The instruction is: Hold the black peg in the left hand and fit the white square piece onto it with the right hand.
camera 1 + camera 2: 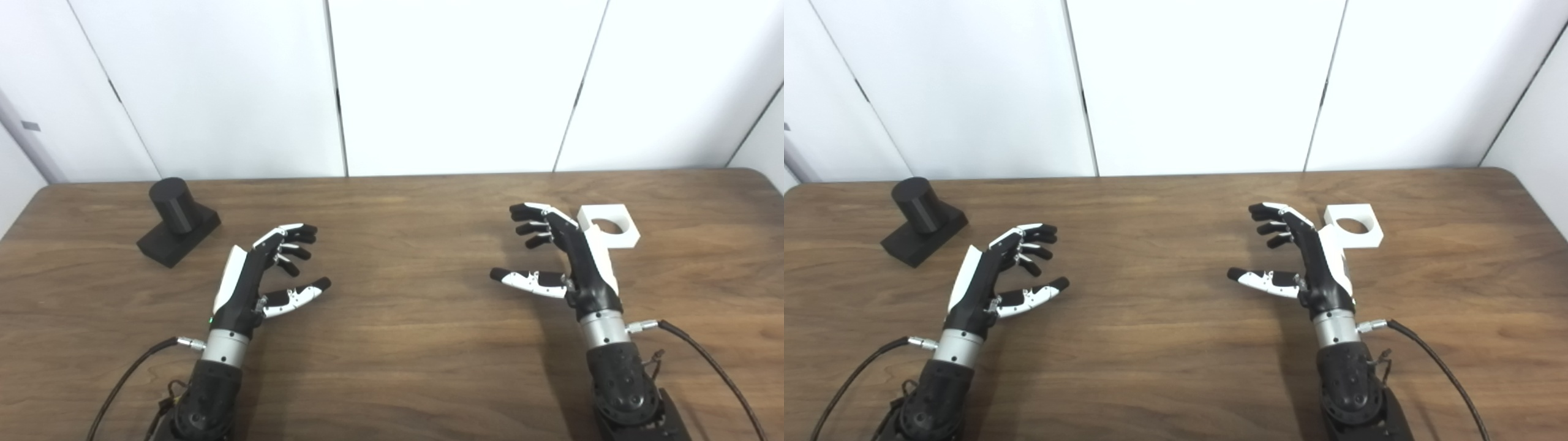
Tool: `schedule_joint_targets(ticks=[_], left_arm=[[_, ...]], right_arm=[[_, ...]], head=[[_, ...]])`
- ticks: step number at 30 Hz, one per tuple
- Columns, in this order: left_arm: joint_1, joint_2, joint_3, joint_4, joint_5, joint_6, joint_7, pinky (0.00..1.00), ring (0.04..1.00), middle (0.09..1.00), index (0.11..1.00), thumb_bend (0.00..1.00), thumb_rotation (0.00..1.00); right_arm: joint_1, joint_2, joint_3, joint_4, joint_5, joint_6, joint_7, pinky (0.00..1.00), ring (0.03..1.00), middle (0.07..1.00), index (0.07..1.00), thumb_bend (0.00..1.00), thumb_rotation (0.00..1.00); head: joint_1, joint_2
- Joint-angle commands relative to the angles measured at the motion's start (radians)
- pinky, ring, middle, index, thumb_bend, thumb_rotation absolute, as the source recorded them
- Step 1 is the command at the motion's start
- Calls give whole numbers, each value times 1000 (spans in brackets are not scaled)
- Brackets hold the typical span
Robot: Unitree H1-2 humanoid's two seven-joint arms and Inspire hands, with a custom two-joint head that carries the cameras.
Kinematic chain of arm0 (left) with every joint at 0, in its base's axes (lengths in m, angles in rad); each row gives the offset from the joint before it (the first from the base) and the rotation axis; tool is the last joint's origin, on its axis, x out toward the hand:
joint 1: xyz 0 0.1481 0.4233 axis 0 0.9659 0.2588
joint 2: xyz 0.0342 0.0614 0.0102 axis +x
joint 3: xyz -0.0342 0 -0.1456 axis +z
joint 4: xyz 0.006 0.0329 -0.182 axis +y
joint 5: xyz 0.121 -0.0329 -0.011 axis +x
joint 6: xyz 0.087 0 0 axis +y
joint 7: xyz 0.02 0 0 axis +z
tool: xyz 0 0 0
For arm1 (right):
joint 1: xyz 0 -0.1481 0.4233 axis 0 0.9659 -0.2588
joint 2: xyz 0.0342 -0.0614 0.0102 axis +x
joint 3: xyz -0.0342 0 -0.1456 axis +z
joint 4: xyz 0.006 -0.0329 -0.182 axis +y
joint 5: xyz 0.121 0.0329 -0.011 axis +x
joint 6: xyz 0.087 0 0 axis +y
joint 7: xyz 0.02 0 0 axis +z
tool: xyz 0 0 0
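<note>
The black peg point(177, 223) stands upright at the far left of the table point(398, 343): a short cylinder on a flat rectangular base. It looks rigid and likely light plastic, with a smooth, perhaps slippery surface. The base edges seem the best place to take hold, which would leave the cylinder free for the fit.

The white square piece point(1352, 225) lies flat at the far right, its round hole facing up. It also looks stiff and light; pinching two opposite edges should keep the hole clear.

The left hand point(257, 278) hovers near the peg but apart from it, fingers spread and empty. The right hand point(1304, 257) is likewise spread and holds nothing, just beside the white piece.

The right eye view shows more of the piece clear of the hand; in the left eye view the hand's back overlaps its near corner.
</note>
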Motion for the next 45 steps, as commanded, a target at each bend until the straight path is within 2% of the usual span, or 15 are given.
schedule_joint_targets(ticks=[1,14,15,16,18,19,21,22,24,25,28,35,37,40,45], left_arm=[[-19,-2,-4,3,-5,-39,11,480,631,714,720,629,0],[-17,-4,-13,-5,11,-20,9,479,625,707,708,631,0],[-18,-8,-14,0,11,-24,12,477,624,706,708,633,0],[-19,-10,-15,5,12,-31,15,475,622,705,706,635,0],[-19,-16,-23,5,24,-26,18,472,619,705,706,634,0],[-19,-17,-28,4,26,-23,14,481,626,710,709,628,0],[-18,-33,-38,-2,37,-10,20,490,630,715,712,619,0],[-17,-40,-41,-4,44,-5,25,490,628,713,710,623,0],[-19,-63,-48,12,67,-11,51,485,620,707,702,631,0],[-20,-70,-51,20,73,-16,60,481,617,705,700,633,0],[-25,-93,-62,48,91,-24,83,481,619,704,695,642,0],[-25,-112,-75,67,119,-14,111,455,618,704,696,650,0],[-26,-114,-76,71,118,-19,117,463,612,699,690,656,0],[-31,-114,-77,83,122,-30,129,466,605,695,688,657,0],[-32,-115,-79,77,120,-24,128,468,605,694,683,658,0]], right_arm=[[-29,-9,0,-28,3,-36,-4,555,657,715,706,644,0],[-31,-9,-2,-19,7,-47,-9,550,651,710,701,648,0],[-31,-11,-3,-17,9,-48,-8,550,651,710,701,648,0],[-31,-13,-3,-16,9,-48,-7,551,652,711,701,648,0],[-27,-25,-5,-20,3,-41,0,556,656,714,706,639,2],[-23,-30,-6,-26,3,-37,4,558,658,716,709,634,7],[-16,-46,-12,-29,15,-47,12,553,656,713,711,632,1],[-14,-52,-15,-27,22,-54,15,556,659,715,712,630,0],[-10,-65,-27,-19,53,-71,21,561,659,716,709,635,0],[-8,-68,-31,-18,63,-74,24,560,660,718,710,634,0],[1,-77,-40,-35,90,-64,39,565,665,727,717,621,0],[11,-61,-46,-95,105,2,55,566,677,728,702,602,0],[10,-61,-43,-101,80,3,48,551,662,714,689,617,0],[12,-54,-35,-136,-2,51,35,525,635,686,671,647,0],[17,-43,-35,-174,-19,95,48,518,630,682,670,651,0]], head=[[2,1],[14,-3],[46,-12],[46,-12],[130,-32],[142,-34],[241,-67],[241,-67],[319,-106],[319,-106],[371,-153],[385,-177],[385,-177],[393,-177],[393,-177]])
